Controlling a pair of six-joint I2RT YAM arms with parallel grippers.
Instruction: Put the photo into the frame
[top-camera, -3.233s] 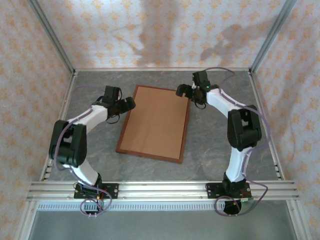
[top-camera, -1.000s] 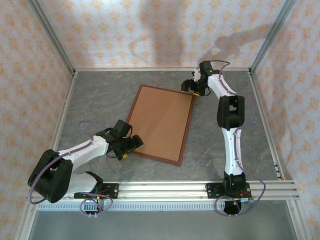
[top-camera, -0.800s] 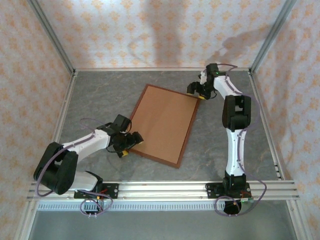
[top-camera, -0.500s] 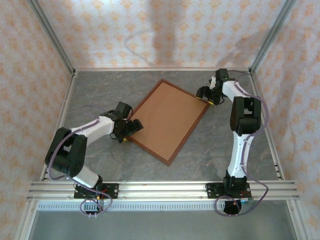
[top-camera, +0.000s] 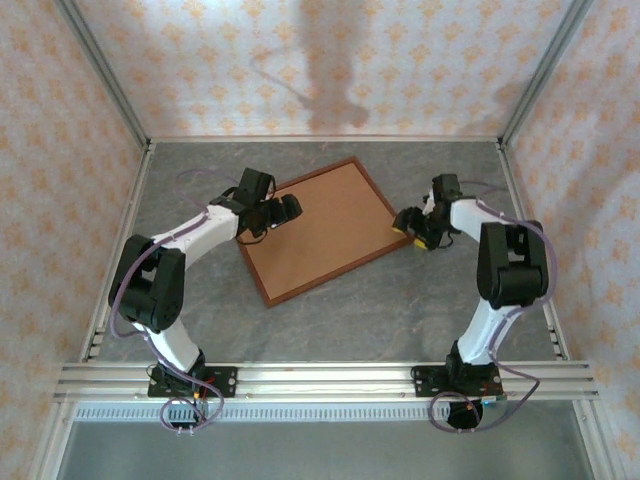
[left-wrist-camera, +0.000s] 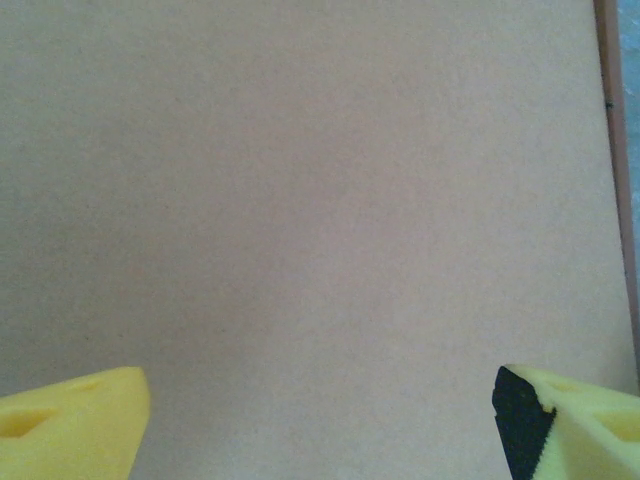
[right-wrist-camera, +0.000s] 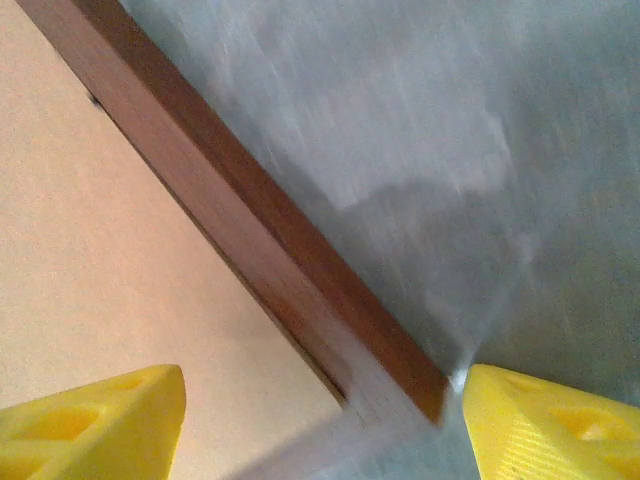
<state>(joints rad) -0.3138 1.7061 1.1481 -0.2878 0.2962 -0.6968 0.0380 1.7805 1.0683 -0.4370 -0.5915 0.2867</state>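
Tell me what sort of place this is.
Probably a staged robot test cell, not a real room: left arm and right arm bolted to an aluminium rail, a grey stone-look tabletop, wallpapered panels boxing it in.

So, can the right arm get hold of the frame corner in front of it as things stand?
Probably yes. The right gripper is open, with the corner of the frame between its fingers, one over the backing board, the other over the table. Nothing else blocks it.
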